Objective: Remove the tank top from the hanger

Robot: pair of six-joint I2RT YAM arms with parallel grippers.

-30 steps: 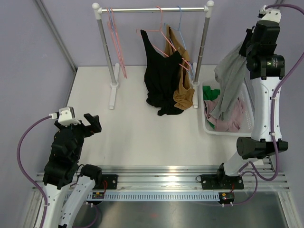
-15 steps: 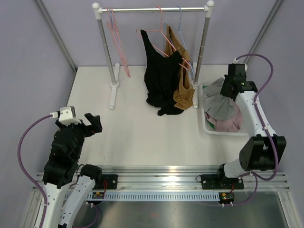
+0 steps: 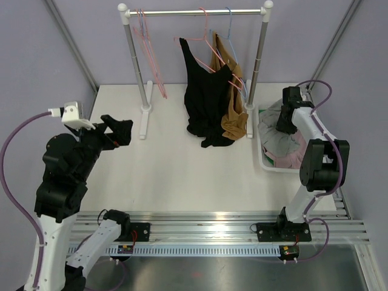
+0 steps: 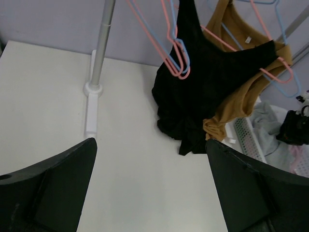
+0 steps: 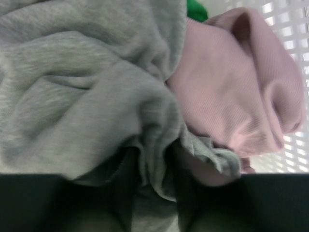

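While the right arm has dropped from high up to the right of the rack [image 3: 194, 11], the left arm has lifted and swung toward the rack's left post. The right gripper [image 3: 284, 124] now sits low in the basket [image 3: 262, 159] beside the rack's right post, and the grey garment [image 3: 276, 138] is heaped there with it. The black tank top [image 3: 203, 91] hangs untouched from the rack's rail on its pink hanger [image 4: 227, 44], with a tan top [image 3: 233, 118] just behind. The left gripper [image 3: 118, 130] faces it, spread wide and empty. I judge the grey piece delivered and the black one next. A grey fold lies between the right fingers [image 5: 130, 193], but I cannot tell whether they pinch it. Black cloth hides how the straps sit on the hanger.
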